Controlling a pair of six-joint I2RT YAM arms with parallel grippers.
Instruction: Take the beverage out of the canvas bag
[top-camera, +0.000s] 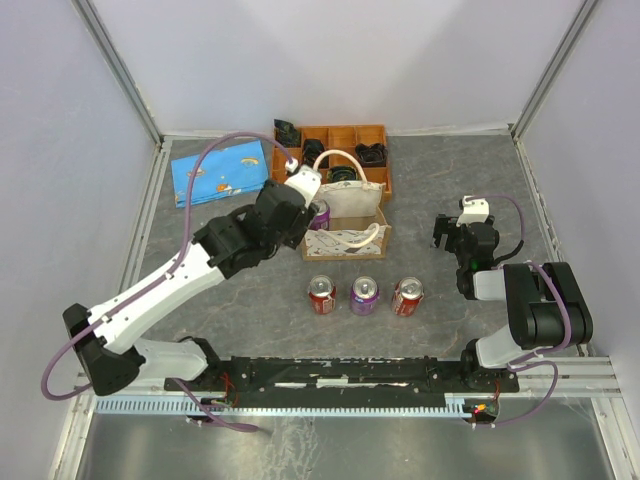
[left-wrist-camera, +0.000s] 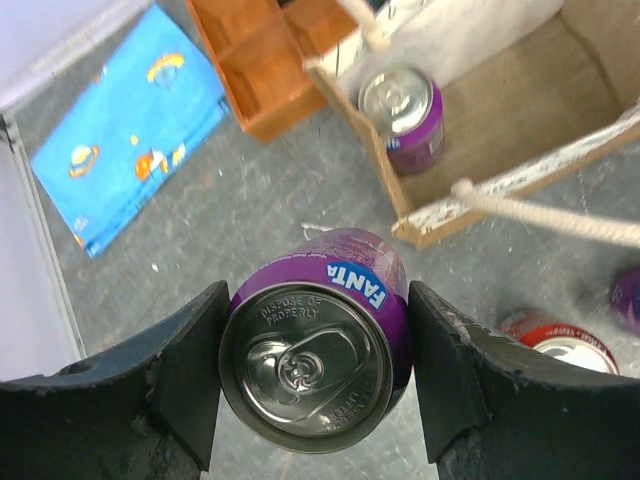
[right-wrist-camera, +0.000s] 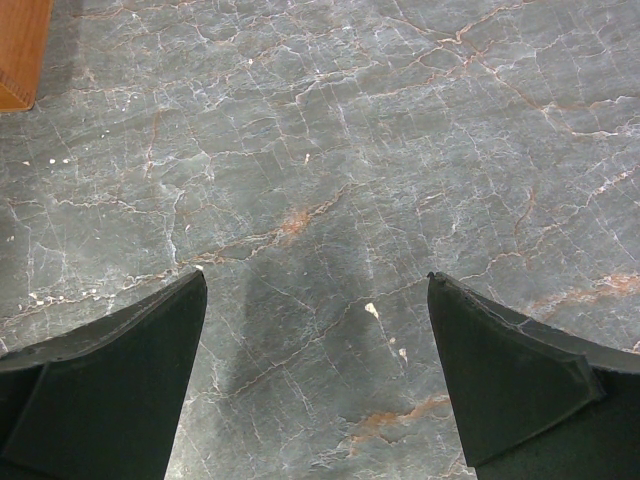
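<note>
You're looking at a row of three cans (top-camera: 364, 295) sitting out nearest the bases. Your right gripper (right-wrist-camera: 315, 330) is hanging wide open over the table (right-wrist-camera: 320, 150). Your left gripper (left-wrist-camera: 315, 375) is clamping a purple Fanta can (left-wrist-camera: 330, 330) just left of the canvas bag (left-wrist-camera: 500, 195), outside it (looks lifted, not set down). One more purple can (left-wrist-camera: 402, 112) is standing inside the bag, so you're probably nearing the end.
</note>
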